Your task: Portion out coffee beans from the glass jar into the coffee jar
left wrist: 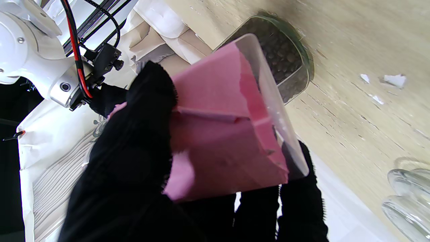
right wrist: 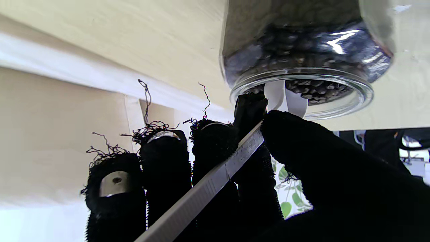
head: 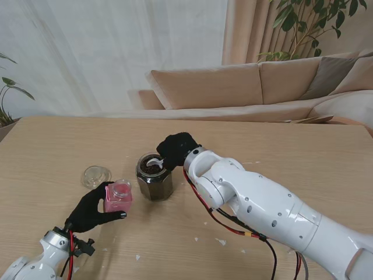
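Note:
The glass jar (head: 154,177) of dark coffee beans stands open at mid-table, also seen at glass jar (right wrist: 302,50) and glass jar (left wrist: 282,64). My right hand (head: 177,149) in a black glove is shut on a white spoon (right wrist: 215,178), whose bowl (head: 154,161) dips into the jar's mouth among the beans. My left hand (head: 93,210) is shut on a small pink coffee jar (head: 118,196), holding it just left of the glass jar; the pink coffee jar (left wrist: 228,134) fills the left wrist view.
A round glass lid (head: 97,175) lies on the table beside my left hand, farther from me. Small white flecks (head: 221,241) dot the wood near me. A beige sofa (head: 245,87) stands behind the table.

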